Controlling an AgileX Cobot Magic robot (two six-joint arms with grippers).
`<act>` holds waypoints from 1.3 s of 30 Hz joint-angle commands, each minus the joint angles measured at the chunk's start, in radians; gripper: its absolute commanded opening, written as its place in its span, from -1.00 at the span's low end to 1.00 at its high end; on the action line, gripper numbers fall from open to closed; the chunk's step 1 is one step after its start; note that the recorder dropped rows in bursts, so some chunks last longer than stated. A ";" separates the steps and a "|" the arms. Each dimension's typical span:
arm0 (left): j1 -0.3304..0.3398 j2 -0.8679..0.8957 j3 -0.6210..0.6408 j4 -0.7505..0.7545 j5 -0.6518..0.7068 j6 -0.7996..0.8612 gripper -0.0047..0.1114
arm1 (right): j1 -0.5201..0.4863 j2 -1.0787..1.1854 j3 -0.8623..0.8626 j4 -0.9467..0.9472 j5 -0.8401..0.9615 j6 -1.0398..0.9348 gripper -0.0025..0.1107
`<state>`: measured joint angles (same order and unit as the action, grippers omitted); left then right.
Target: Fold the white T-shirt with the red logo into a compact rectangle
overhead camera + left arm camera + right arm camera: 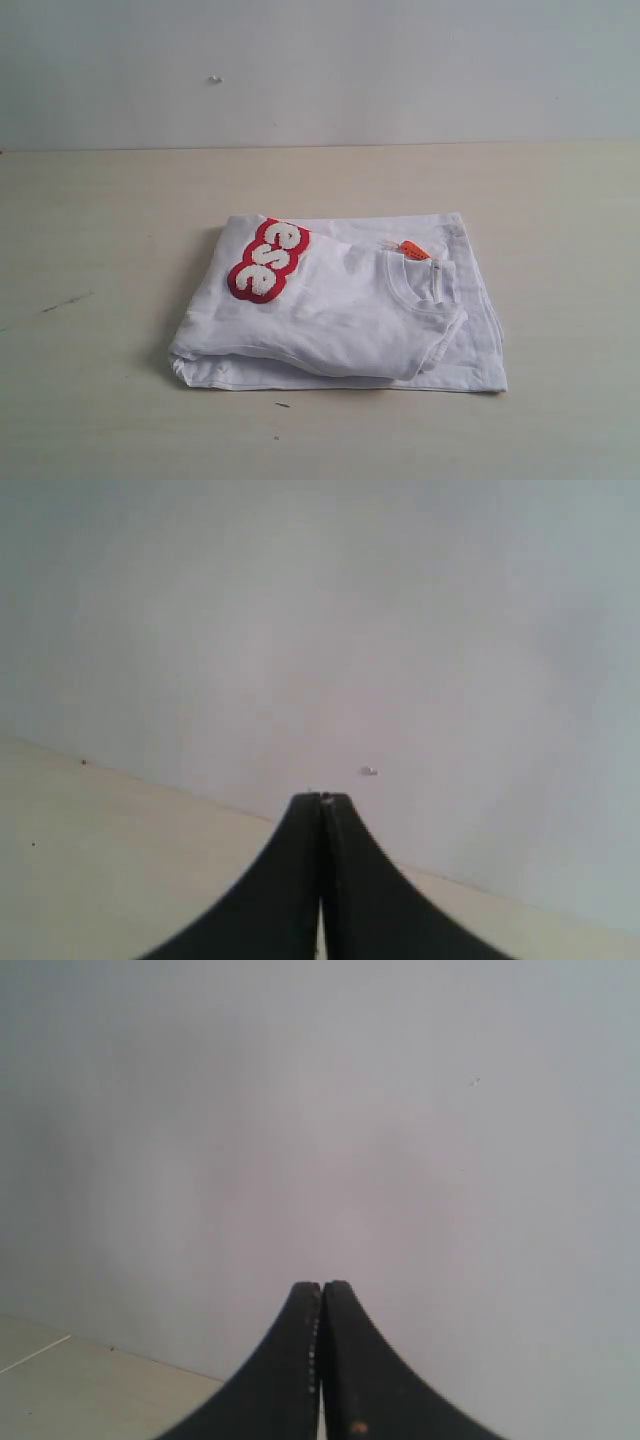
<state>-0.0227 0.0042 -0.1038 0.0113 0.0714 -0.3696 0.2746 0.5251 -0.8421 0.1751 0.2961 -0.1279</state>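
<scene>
The white T-shirt [345, 310] lies folded into a rough rectangle in the middle of the table in the exterior view. Part of the red logo [266, 261] shows on its upper left, and a small orange neck tag [414, 250] sticks out by the ribbed collar on the right. Neither arm appears in that view. My left gripper [321, 800] is shut with nothing between its black fingers and faces the wall. My right gripper [322, 1286] is likewise shut and empty, pointing at the wall.
The pale wooden table [100, 300] runs back to a plain grey-white wall [400, 70]. A small mark on the wall [214, 79] shows in the exterior view, and a similar mark [369, 771] in the left wrist view.
</scene>
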 commanded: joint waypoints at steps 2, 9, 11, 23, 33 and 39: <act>0.003 -0.004 0.075 0.008 -0.020 -0.001 -0.92 | -0.003 -0.004 0.008 0.001 -0.007 -0.001 -0.96; 0.003 -0.004 0.104 0.008 0.056 -0.001 -0.92 | -0.003 -0.004 0.008 0.001 -0.007 -0.001 -0.96; 0.003 -0.004 0.104 0.008 0.088 -0.001 -0.92 | -0.003 -0.004 0.008 0.001 -0.007 -0.001 -0.96; 0.003 -0.004 0.104 0.006 0.132 0.187 -0.92 | -0.003 -0.004 0.008 0.001 -0.007 -0.001 -0.96; 0.003 -0.004 0.104 0.006 0.283 0.340 -0.92 | -0.003 -0.004 0.008 0.001 -0.007 -0.001 -0.96; 0.003 -0.004 0.104 0.006 0.283 0.340 -0.92 | -0.003 -0.004 0.008 0.001 -0.007 -0.001 -0.96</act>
<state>-0.0227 0.0042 -0.0020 0.0174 0.3517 -0.0370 0.2746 0.5251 -0.8421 0.1768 0.2961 -0.1279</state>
